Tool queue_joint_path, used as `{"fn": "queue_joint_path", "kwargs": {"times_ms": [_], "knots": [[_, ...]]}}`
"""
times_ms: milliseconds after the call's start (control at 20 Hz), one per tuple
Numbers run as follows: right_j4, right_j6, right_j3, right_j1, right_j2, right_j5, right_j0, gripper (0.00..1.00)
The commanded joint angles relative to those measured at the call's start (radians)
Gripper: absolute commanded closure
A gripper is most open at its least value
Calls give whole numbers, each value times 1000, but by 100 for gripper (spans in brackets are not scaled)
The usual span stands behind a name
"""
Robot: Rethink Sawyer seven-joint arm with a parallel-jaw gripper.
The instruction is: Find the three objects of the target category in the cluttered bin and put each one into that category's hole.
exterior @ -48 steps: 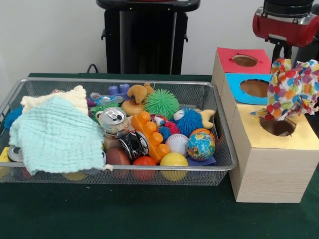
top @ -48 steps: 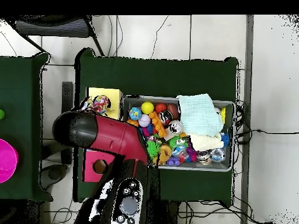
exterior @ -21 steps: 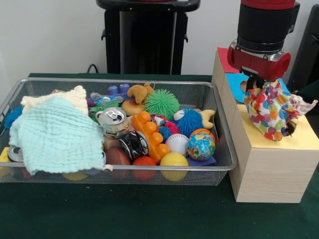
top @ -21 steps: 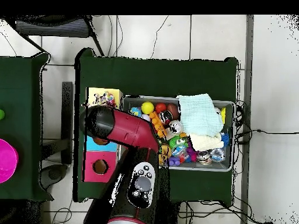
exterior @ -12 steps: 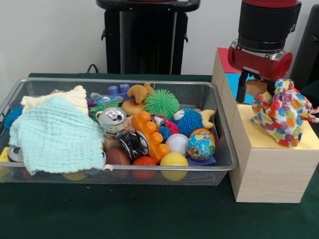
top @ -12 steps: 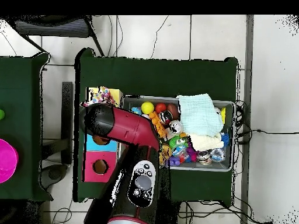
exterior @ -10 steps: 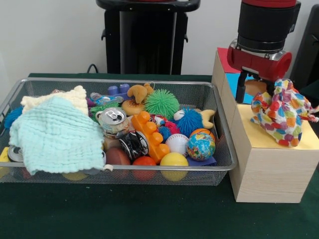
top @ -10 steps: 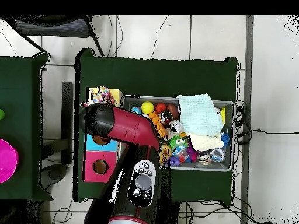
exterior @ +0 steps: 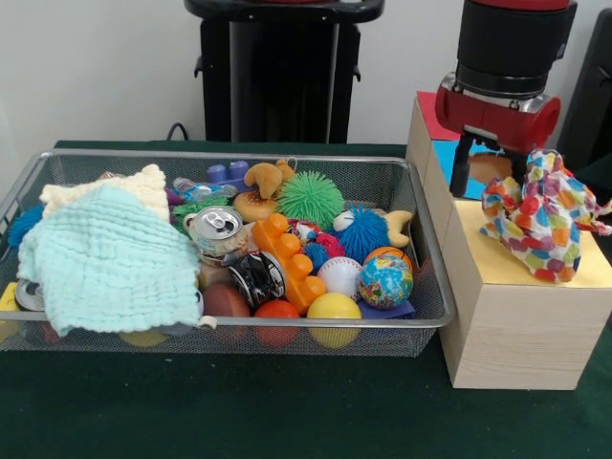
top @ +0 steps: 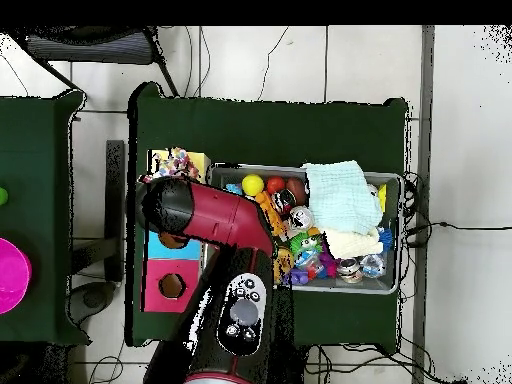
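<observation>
- Right now, a spotted cloth (exterior: 540, 218) lies bunched on the yellow top of the front box (exterior: 516, 325), at the right of the front view, covering the spot where its hole would be.
- Just above and left of it hangs the gripper (exterior: 490, 164); one dark finger (exterior: 460, 166) shows, apart from the cloth, and the jaws are spread.
- Behind stand a blue box (exterior: 449, 151) and a red box (exterior: 435, 107).
- Left of the boxes, the wire basket (exterior: 220, 337) holds a mint towel (exterior: 110, 263), a can (exterior: 216, 228) and a globe ball (exterior: 386, 280).

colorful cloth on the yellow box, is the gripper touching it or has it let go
It has let go. In the front view the gripper sits right behind the colorful cloth heaped on the yellow box; one black finger is clear of it.
</observation>
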Motion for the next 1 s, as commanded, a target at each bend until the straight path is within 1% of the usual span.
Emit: {"fn": "queue_joint_path", "kwargs": {"times_ms": [50, 200, 350, 450, 500, 600, 700, 800, 1000], "knots": [[-50, 54, 84, -71, 36, 102, -29, 0], [-61, 24, 147, -152, 30, 140, -42, 0], [-68, 0, 186, -195, 37, 156, -62, 0], [-72, -2, 198, -211, 39, 164, -67, 0], [-73, 3, 192, -208, 41, 167, -66, 0], [-77, 7, 204, -218, 43, 163, -68, 0], [-75, 36, 179, -184, 56, 152, -54, 0], [-76, 43, 172, -178, 61, 152, -55, 0], [-76, 52, 186, -191, 66, 140, -55, 0]]}}
